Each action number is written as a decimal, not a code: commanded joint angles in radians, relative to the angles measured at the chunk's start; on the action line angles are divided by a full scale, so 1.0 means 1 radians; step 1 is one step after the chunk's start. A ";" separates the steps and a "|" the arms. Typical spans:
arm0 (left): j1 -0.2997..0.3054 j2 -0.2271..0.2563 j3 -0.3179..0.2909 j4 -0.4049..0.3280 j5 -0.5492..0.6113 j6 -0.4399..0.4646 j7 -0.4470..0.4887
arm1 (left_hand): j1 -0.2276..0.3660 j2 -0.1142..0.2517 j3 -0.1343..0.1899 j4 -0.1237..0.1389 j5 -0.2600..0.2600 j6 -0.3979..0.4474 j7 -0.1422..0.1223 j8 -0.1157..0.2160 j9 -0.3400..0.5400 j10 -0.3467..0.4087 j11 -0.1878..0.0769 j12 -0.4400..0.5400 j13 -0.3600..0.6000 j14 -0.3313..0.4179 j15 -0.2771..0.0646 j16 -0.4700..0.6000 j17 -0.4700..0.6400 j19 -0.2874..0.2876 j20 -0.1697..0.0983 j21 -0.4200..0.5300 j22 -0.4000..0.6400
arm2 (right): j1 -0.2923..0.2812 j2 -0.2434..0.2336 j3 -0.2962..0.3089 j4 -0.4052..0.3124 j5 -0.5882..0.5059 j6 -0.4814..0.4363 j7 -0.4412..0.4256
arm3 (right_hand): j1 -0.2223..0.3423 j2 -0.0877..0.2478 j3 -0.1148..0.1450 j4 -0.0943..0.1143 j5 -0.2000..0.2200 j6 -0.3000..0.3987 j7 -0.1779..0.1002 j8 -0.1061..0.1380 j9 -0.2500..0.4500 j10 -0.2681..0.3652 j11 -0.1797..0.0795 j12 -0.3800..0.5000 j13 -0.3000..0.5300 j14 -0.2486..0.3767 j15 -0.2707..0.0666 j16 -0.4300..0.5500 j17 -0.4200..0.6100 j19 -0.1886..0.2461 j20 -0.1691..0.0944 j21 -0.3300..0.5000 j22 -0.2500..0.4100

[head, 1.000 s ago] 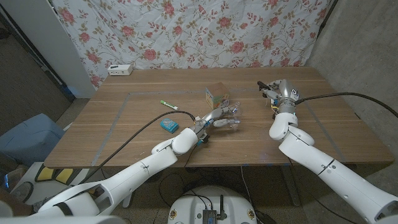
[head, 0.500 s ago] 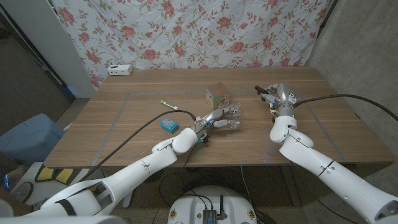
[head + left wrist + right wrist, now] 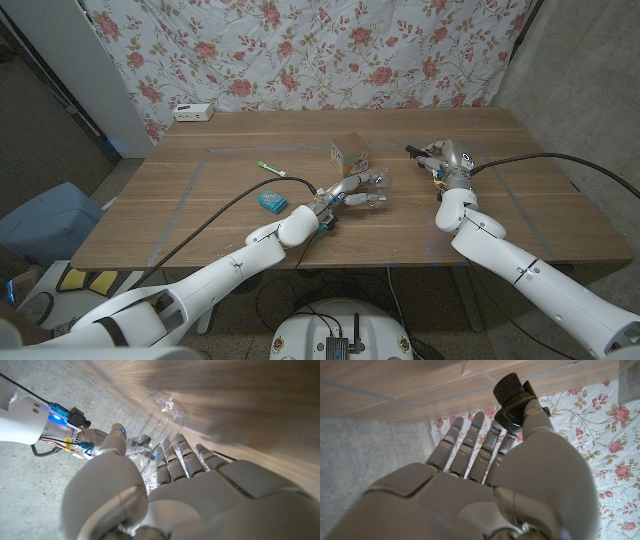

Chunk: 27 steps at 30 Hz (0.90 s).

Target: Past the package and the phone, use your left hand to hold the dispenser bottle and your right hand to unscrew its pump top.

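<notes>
Wooden tabletop under a floral backdrop: the clear dispenser bottle (image 3: 372, 192) stands upright near the middle, just in front of the package (image 3: 349, 153). Your left hand (image 3: 352, 187) wraps it, fingers still part open round the body. Your right hand (image 3: 440, 157), well apart to the bottle's right, pinches the black pump top (image 3: 511, 389), already off; set it down

A wooden counter (image 3: 230, 185) carries a white box (image 3: 193, 112) at its far left corner. A green-capped pen (image 3: 271, 169) and a small teal packet (image 3: 271, 201) lie left of the middle. A cardboard box (image 3: 349, 153) stands at the middle, with a clear bottle (image 3: 370, 193) upright just near of it.
</notes>
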 commanded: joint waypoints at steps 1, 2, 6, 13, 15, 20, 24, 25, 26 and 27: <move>-0.007 -0.006 0.005 0.017 -0.001 -0.002 -0.004 | -0.008 0.020 0.052 0.043 0.003 0.009 -0.003 0.005 0.001 0.000 -0.008 0.004 0.000 -0.002 -0.095 0.007 0.002 0.002 0.007 0.004 0.002 | 0.009 -0.008 -0.004 0.019 0.034 -0.003 0.049 | 0.020 0.015 -0.006 0.004 0.006 -0.021 0.000 -0.009 -0.003 -0.025 0.007 -0.012 0.002 -0.012 -0.143 -0.007 0.003 -0.005 0.000 -0.001 0.002; -0.007 -0.007 0.005 0.018 -0.001 -0.001 -0.004 | -0.008 0.021 0.052 0.043 0.003 0.009 -0.003 0.005 0.001 0.000 -0.008 0.004 0.000 -0.002 -0.095 0.008 0.002 0.002 0.006 0.004 0.002 | 0.009 -0.013 -0.005 0.019 0.036 0.001 0.055 | 0.019 0.014 -0.006 0.004 0.007 -0.023 0.000 -0.010 -0.003 -0.029 0.007 -0.014 0.001 -0.013 -0.143 -0.008 0.003 -0.005 0.000 -0.001 0.002; -0.012 -0.011 0.009 0.029 -0.001 -0.005 -0.006 | -0.012 0.025 0.054 0.042 0.003 0.005 -0.012 0.004 0.001 -0.010 -0.018 0.002 0.000 -0.009 -0.100 0.006 0.002 0.002 0.011 0.005 0.002 | 0.008 -0.020 0.001 0.012 0.064 -0.001 0.083 | 0.011 0.004 -0.011 0.006 0.010 -0.056 -0.003 -0.023 -0.004 -0.065 0.012 -0.031 0.003 -0.035 -0.139 -0.022 0.001 -0.016 0.004 -0.004 0.002; -0.022 -0.021 0.016 0.055 0.000 -0.022 -0.005 | -0.016 0.028 0.056 0.038 0.004 -0.008 -0.025 0.002 0.002 -0.030 -0.018 -0.001 0.000 -0.033 -0.103 0.002 0.002 -0.006 0.020 0.002 0.002 | 0.007 -0.041 0.001 0.003 0.088 0.009 0.115 | -0.018 -0.017 -0.021 0.015 0.022 -0.126 -0.003 -0.053 -0.009 -0.146 0.022 -0.065 0.010 -0.101 -0.128 -0.058 0.000 -0.045 0.013 -0.006 0.002; -0.022 -0.021 0.017 0.059 0.000 -0.025 -0.006 | -0.017 0.028 0.056 0.037 0.004 -0.010 -0.025 0.002 0.002 -0.033 -0.020 -0.002 0.000 -0.035 -0.103 0.002 0.001 -0.009 0.023 0.002 0.002 | 0.003 -0.045 0.004 -0.002 0.099 0.010 0.123 | -0.022 -0.021 -0.021 0.015 0.026 -0.135 -0.002 -0.057 -0.010 -0.162 0.026 -0.072 0.011 -0.109 -0.124 -0.062 0.000 -0.051 0.014 -0.007 0.002; -0.016 -0.019 0.017 0.057 0.003 -0.024 0.001 | -0.018 0.029 0.056 0.035 0.004 -0.010 -0.026 0.002 0.002 -0.035 -0.020 -0.001 -0.001 -0.039 -0.105 0.002 0.001 -0.011 0.026 0.001 0.003 | -0.001 -0.054 0.006 -0.012 0.113 0.008 0.134 | -0.039 -0.034 -0.025 0.018 0.035 -0.165 -0.001 -0.069 -0.012 -0.216 0.037 -0.094 0.016 -0.144 -0.088 -0.075 0.000 -0.064 0.022 -0.006 0.002; -0.015 -0.019 0.018 0.061 0.003 -0.027 0.002 | -0.019 0.029 0.056 0.034 0.003 -0.010 -0.025 0.003 0.002 -0.036 -0.020 0.000 -0.001 -0.040 -0.102 0.003 0.001 -0.012 0.026 0.001 0.003 | -0.004 -0.063 0.008 -0.018 0.124 0.012 0.143 | -0.065 -0.055 -0.035 0.023 0.045 -0.201 0.001 -0.082 -0.012 -0.272 0.044 -0.119 0.018 -0.172 -0.078 -0.081 0.002 -0.080 0.028 -0.007 0.002; -0.016 -0.019 0.019 0.062 0.003 -0.029 0.001 | -0.019 0.029 0.056 0.034 0.003 -0.011 -0.025 0.003 0.002 -0.036 -0.020 0.000 -0.001 -0.041 -0.102 0.003 0.001 -0.012 0.026 0.001 0.003 | -0.004 -0.064 0.008 -0.020 0.126 0.009 0.145 | -0.070 -0.059 -0.037 0.024 0.048 -0.210 0.005 -0.085 -0.012 -0.284 0.044 -0.125 0.018 -0.181 -0.070 -0.082 0.002 -0.082 0.030 -0.006 0.002; -0.016 -0.019 0.019 0.063 0.003 -0.029 0.001 | -0.020 0.029 0.056 0.034 0.003 -0.010 -0.025 0.004 0.002 -0.036 -0.019 0.000 -0.001 -0.040 -0.102 0.003 0.001 -0.013 0.026 0.001 0.003 | -0.004 -0.070 0.005 -0.020 0.125 0.015 0.151 | -0.076 -0.064 -0.039 0.025 0.051 -0.217 0.005 -0.087 -0.012 -0.300 0.047 -0.134 0.017 -0.195 -0.060 -0.086 0.002 -0.086 0.031 -0.006 0.002; -0.016 -0.020 0.020 0.065 0.003 -0.030 0.000 | -0.020 0.029 0.056 0.034 0.003 -0.009 -0.024 0.004 0.002 -0.036 -0.019 0.000 -0.001 -0.040 -0.102 0.004 0.001 -0.013 0.027 0.001 0.003 | -0.004 -0.067 0.007 -0.021 0.128 0.010 0.148 | -0.081 -0.067 -0.041 0.027 0.053 -0.225 0.007 -0.090 -0.012 -0.308 0.045 -0.139 0.015 -0.202 -0.057 -0.086 0.002 -0.087 0.032 -0.006 0.002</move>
